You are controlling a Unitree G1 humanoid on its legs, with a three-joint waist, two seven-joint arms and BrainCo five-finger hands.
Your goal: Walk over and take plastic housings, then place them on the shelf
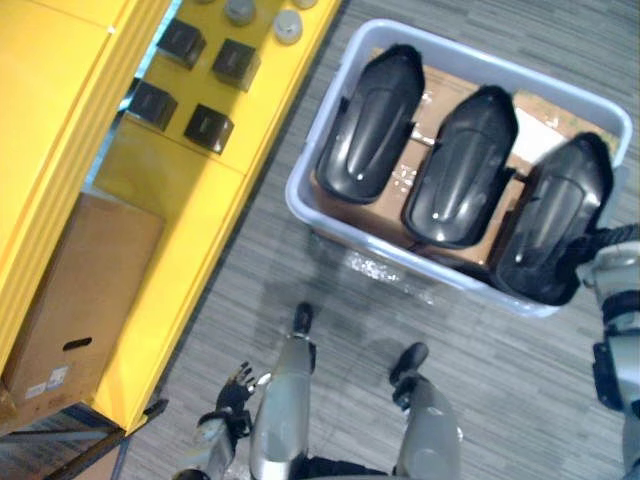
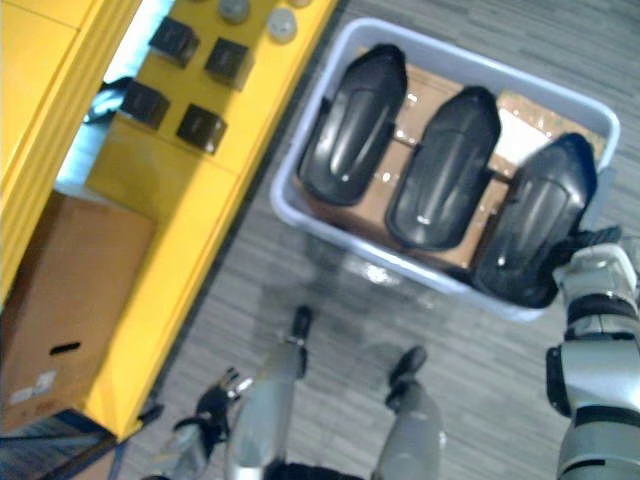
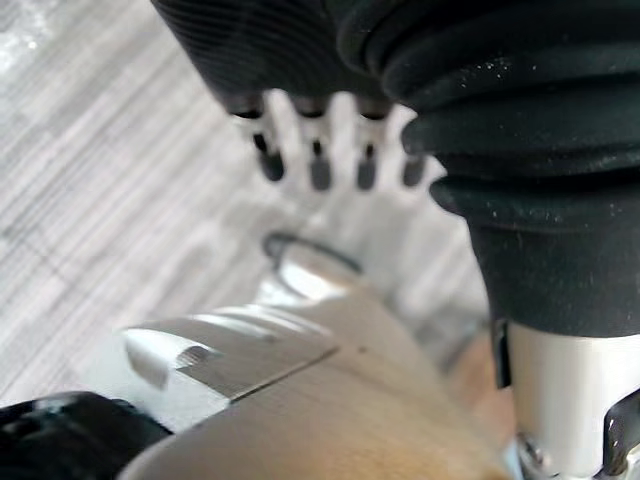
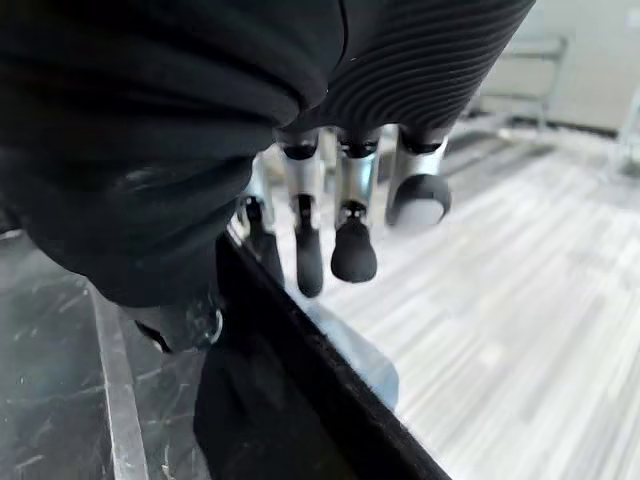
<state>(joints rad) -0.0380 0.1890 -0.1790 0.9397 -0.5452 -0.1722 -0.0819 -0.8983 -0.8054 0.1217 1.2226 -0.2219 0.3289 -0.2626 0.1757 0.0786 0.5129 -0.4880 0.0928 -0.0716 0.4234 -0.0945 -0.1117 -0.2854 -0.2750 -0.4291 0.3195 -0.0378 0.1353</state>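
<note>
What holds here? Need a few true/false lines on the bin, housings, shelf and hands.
1. Three glossy black plastic housings lie side by side in the pale plastic bin. True.
2. One housing already sits on the yellow shelf. False: the shelf carries small black boxes and grey round parts, and all three housings are in the bin.
3. The right hand is at the bin's right end, beside the rightmost housing. True.
4. The left hand grips a housing. False: it hangs low with straight fingers and holds nothing.
5. The bin stands on the shelf. False: it stands on the grey floor beside the shelf.
</note>
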